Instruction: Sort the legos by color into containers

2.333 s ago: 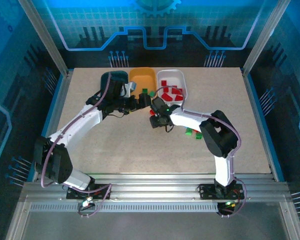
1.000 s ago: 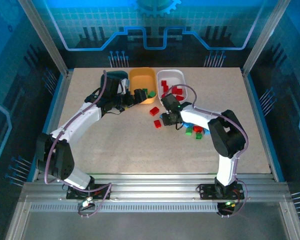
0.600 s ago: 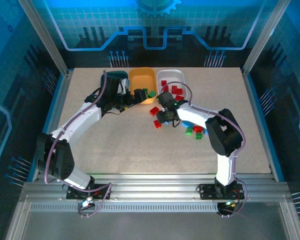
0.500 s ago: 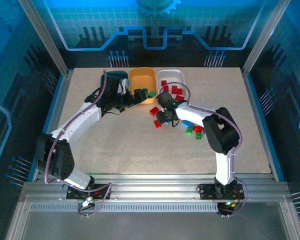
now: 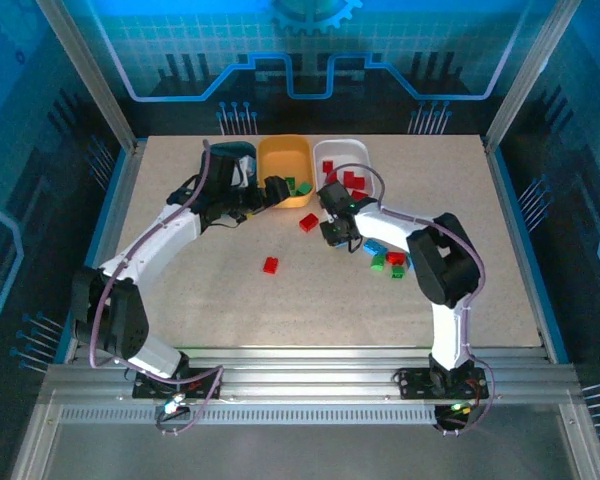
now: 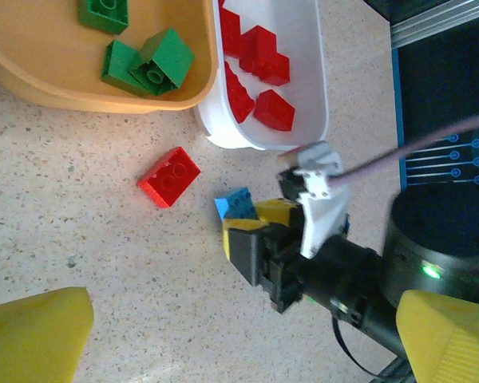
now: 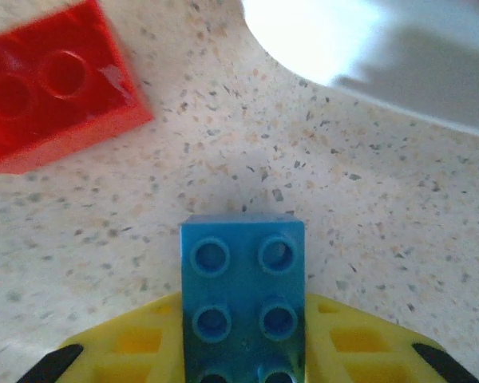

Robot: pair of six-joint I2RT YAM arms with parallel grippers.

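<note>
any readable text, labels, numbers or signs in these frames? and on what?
No text can be read.
Studs of the blue brick and the red brick: any embossing is too blurred to read.
Back panel: gear and line graphics, no letters.
Orange tub and white tub: no label on the parts in view.

White arm links (image 5: 160, 240) with black joints (image 5: 108, 328), lilac cables (image 6: 419, 147), and yellow fingers (image 6: 32, 331).
</note>
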